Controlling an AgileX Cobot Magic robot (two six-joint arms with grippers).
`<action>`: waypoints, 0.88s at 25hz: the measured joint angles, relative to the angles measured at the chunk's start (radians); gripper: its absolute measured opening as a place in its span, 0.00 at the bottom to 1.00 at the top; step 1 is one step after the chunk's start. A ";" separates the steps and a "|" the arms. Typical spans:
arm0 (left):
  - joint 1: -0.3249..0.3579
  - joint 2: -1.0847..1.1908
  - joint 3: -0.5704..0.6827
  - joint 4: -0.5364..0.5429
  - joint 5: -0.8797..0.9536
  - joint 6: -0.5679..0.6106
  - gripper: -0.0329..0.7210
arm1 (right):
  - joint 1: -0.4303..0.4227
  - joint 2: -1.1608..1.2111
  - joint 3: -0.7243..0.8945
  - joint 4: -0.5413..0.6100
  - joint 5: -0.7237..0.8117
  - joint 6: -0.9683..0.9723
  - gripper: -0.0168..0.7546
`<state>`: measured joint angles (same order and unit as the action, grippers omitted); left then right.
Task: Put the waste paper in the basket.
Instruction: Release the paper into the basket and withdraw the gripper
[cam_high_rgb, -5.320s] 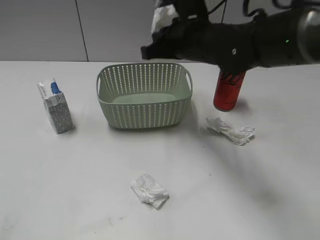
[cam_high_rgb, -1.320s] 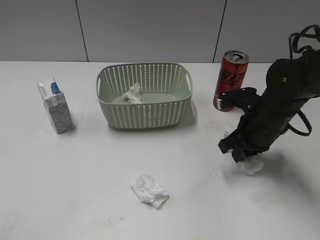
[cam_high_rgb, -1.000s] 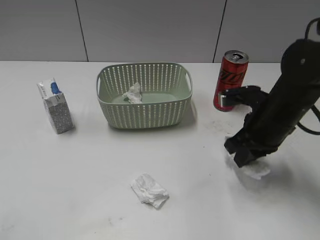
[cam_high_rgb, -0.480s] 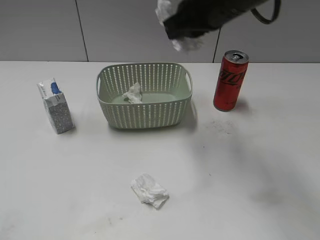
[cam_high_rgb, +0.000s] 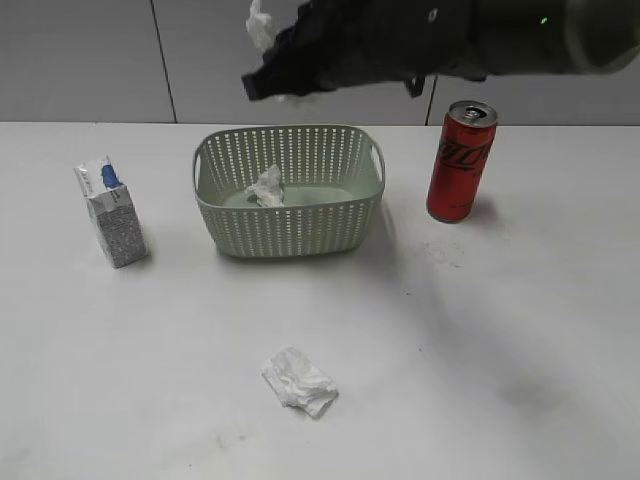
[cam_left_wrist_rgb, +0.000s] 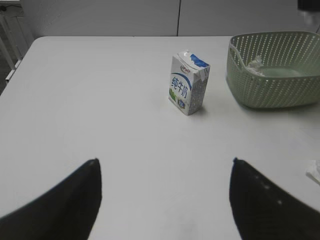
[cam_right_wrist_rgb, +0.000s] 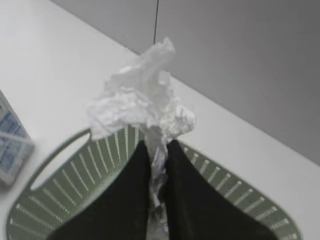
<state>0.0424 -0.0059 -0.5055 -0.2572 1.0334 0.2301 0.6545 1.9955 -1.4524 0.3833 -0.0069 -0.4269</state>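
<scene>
The sage-green basket (cam_high_rgb: 290, 225) stands at the back middle of the table and holds one crumpled paper wad (cam_high_rgb: 266, 187). My right gripper (cam_high_rgb: 262, 75) is high above the basket's left part, shut on a second, twisted paper wad (cam_high_rgb: 260, 24). In the right wrist view that wad (cam_right_wrist_rgb: 140, 102) sticks out past the shut jaws (cam_right_wrist_rgb: 159, 150), with the basket (cam_right_wrist_rgb: 60, 200) below. A third wad (cam_high_rgb: 299, 381) lies on the table in front of the basket. My left gripper (cam_left_wrist_rgb: 165, 167) is open and empty, high over bare table; its view shows the basket (cam_left_wrist_rgb: 272, 90) at the right.
A white-and-blue carton (cam_high_rgb: 111, 212) stands left of the basket and also shows in the left wrist view (cam_left_wrist_rgb: 188, 84). A red can (cam_high_rgb: 459, 162) stands right of the basket. The table's back edge meets a grey wall.
My right gripper took the twisted wad off the table at the right, lifted it, and has moved left over the basket. The left arm has not visibly moved.
</scene>
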 joint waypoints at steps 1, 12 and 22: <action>0.000 0.000 0.000 0.000 0.000 0.000 0.83 | 0.000 0.026 0.000 0.000 -0.001 0.000 0.07; 0.000 0.000 0.000 0.000 0.000 0.000 0.83 | 0.000 0.135 -0.001 -0.104 0.016 0.000 0.58; 0.000 0.000 0.000 0.000 0.000 0.000 0.83 | 0.005 0.101 -0.001 -0.117 0.063 0.003 0.81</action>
<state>0.0424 -0.0059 -0.5055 -0.2572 1.0334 0.2298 0.6595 2.0964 -1.4530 0.2667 0.0564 -0.4236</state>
